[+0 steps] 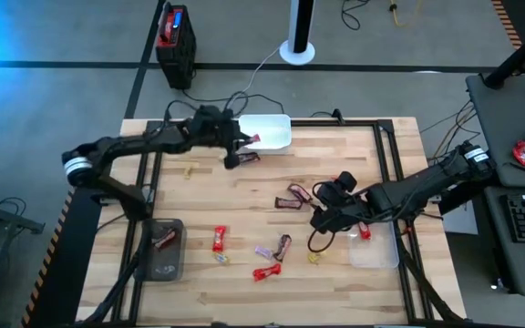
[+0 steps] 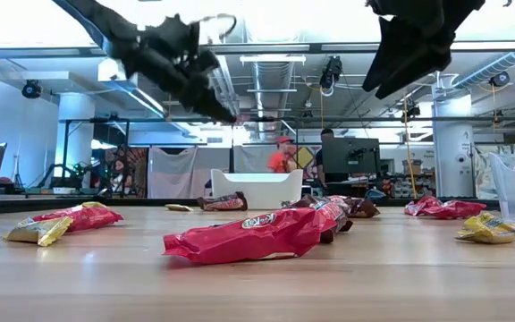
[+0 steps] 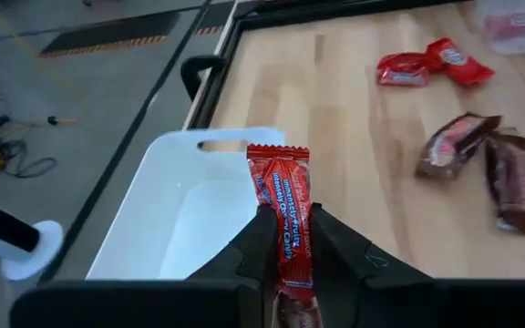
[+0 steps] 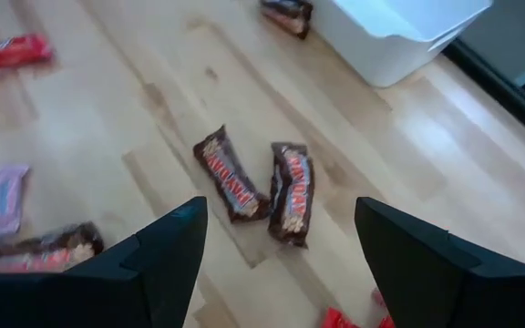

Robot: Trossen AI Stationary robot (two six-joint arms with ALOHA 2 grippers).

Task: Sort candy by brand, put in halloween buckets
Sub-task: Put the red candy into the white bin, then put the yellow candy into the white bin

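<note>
**Red bar over white bin – drop risk**

Light wood-plank desk (image 1: 335, 273), candy scattered. My left end effector (image 3: 285, 239) is clenched on a red wrapped candy bar (image 3: 283, 196), hanging over the near rim of the white rectangular plastic bin (image 3: 167, 214). Right end effector (image 4: 281, 260) is spread wide above two dark brown wrapped bars (image 4: 262, 187). Risk, as I judge it: releasing here could clip the rim and land the bar outside.
</note>
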